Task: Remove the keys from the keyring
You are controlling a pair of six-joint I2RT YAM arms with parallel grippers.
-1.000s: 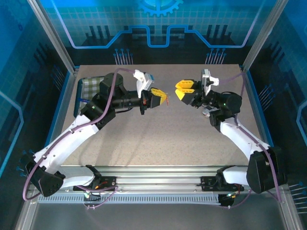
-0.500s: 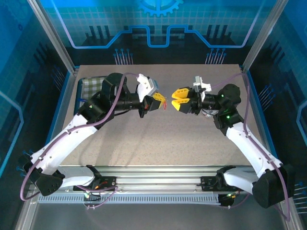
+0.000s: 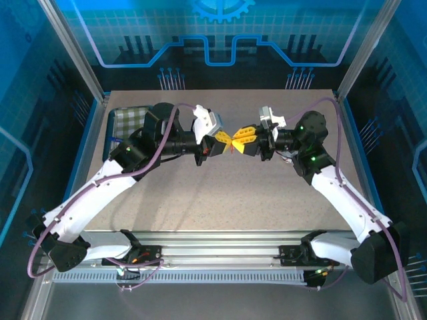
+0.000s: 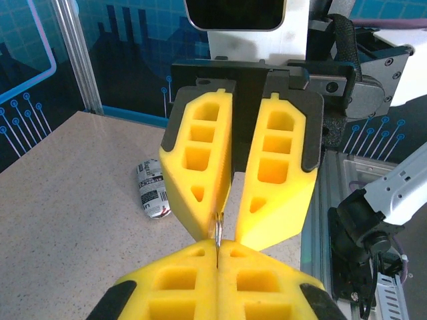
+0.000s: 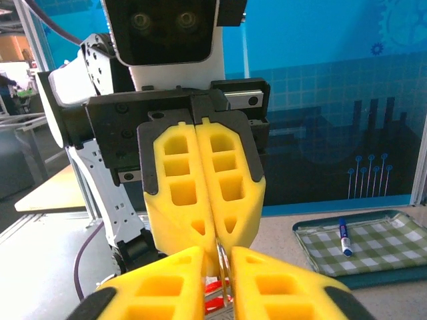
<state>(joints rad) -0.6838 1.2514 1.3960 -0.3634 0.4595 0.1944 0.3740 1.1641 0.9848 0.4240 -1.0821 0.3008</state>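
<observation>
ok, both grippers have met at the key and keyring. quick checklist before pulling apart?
1. Left gripper shut, red keyring at its tips: ok.
2. Key sits between the right gripper's fingertips: ok.
3. Right grip firm on the key: cannot tell; a slim gap shows between its fingers.
4. Key already off the keyring: cannot tell; the fingers hide the join.
5. Both grippers held above the table: ok.
6. Tray with pen well away from the fingertips: ok.
</observation>
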